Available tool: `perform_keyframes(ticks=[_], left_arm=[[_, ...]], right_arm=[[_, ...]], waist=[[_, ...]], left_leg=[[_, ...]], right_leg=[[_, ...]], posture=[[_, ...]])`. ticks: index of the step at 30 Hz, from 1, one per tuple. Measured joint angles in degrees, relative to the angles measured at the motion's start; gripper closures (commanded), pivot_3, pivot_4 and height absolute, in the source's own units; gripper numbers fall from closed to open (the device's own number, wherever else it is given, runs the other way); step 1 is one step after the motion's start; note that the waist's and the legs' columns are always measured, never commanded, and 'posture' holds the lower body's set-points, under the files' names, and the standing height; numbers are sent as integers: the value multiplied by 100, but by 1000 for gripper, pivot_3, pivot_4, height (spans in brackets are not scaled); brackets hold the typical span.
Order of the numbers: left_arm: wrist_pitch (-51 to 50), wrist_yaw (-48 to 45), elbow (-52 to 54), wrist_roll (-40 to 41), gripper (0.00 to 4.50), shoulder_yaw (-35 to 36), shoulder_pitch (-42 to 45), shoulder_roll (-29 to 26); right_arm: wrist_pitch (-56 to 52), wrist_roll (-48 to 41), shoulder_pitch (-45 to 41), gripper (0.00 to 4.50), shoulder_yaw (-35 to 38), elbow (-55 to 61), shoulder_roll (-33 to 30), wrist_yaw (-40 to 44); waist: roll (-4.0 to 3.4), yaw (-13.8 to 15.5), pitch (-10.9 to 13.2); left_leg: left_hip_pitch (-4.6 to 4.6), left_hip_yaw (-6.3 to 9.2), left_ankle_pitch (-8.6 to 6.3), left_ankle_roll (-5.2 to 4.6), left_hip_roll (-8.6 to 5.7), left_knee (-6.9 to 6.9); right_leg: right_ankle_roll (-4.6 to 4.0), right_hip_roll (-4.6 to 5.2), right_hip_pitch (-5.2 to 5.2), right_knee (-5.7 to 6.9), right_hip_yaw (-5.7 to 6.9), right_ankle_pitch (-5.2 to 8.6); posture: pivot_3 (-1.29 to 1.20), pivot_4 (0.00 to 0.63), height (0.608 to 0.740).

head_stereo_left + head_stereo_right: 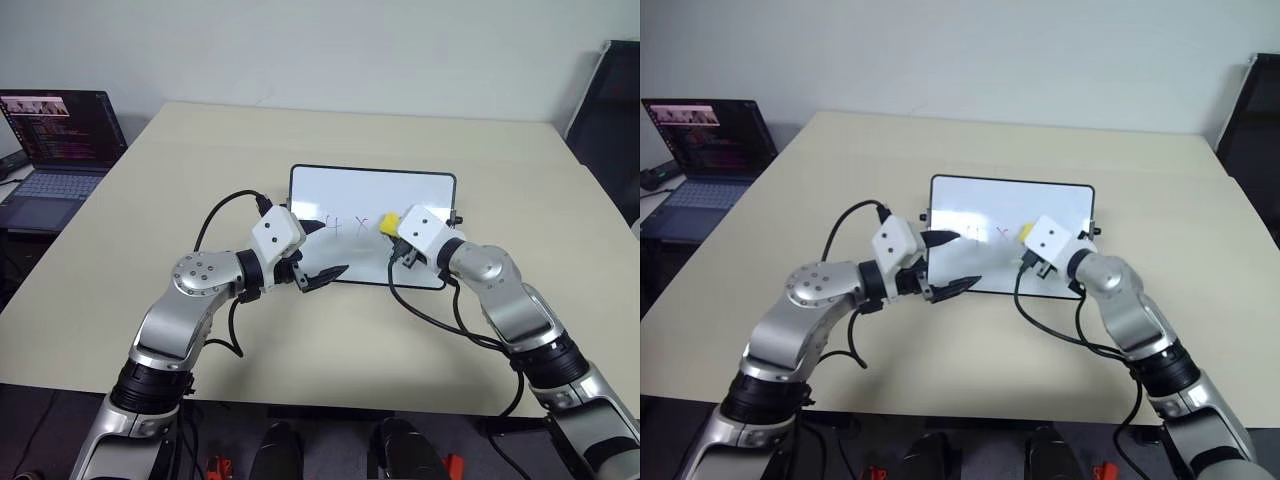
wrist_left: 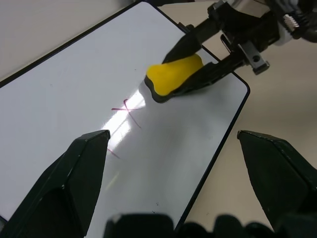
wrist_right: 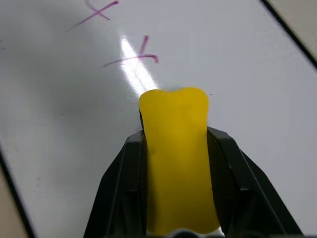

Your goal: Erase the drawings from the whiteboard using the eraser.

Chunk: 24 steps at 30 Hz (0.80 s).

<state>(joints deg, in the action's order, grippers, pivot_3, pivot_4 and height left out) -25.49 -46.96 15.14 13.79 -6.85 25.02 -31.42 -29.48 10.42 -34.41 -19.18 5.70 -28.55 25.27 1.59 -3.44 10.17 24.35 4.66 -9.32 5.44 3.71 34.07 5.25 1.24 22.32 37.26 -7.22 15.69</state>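
The whiteboard stands propped up on the beige table, its long side facing me. The drawings are thin reddish strokes near the board's middle, and a cross shows in the left wrist view. My right gripper is shut on the yellow eraser, black underside towards the board, just right of the cross. I cannot tell whether the eraser touches the board. My left gripper is open in front of the board's lower left part with nothing between its fingers.
An open laptop stands on a lower desk off the table's left edge. A black chair is at the far right. Black cables loop from both wrists over the table's near side.
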Motion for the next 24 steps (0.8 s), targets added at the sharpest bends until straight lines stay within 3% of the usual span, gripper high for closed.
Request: perform_keyframes(ticks=[6, 12, 24], left_arm=[[-17, -111, -1, 7, 0, 2, -243, -141], [-13, -146, -4, 10, 0, 62, -416, -334], [-10, -146, -2, 61, 0, 60, -428, -332]], right_arm=[[24, 178, -99, 3193, 38, -78, -6, 89], [-34, 191, 405, 3195, -481, 534, -486, 1193], [287, 755, -135, 3198, -166, -77, -168, 323]], waist=[[0, 4, 0], [2, 13, -1], [3, 27, -1]], left_leg=[[0, 0, 2, 0, 1, -2], [0, -1, 2, 0, 0, -1], [1, -2, 6, 3, 1, -4]], right_leg=[[1, 0, -1, -3, 0, 0], [1, 1, -2, -4, -2, 2], [-6, 0, 0, -13, -1, -7]], posture=[[0, 150, 740], [0, 150, 740], [0, 150, 740]])
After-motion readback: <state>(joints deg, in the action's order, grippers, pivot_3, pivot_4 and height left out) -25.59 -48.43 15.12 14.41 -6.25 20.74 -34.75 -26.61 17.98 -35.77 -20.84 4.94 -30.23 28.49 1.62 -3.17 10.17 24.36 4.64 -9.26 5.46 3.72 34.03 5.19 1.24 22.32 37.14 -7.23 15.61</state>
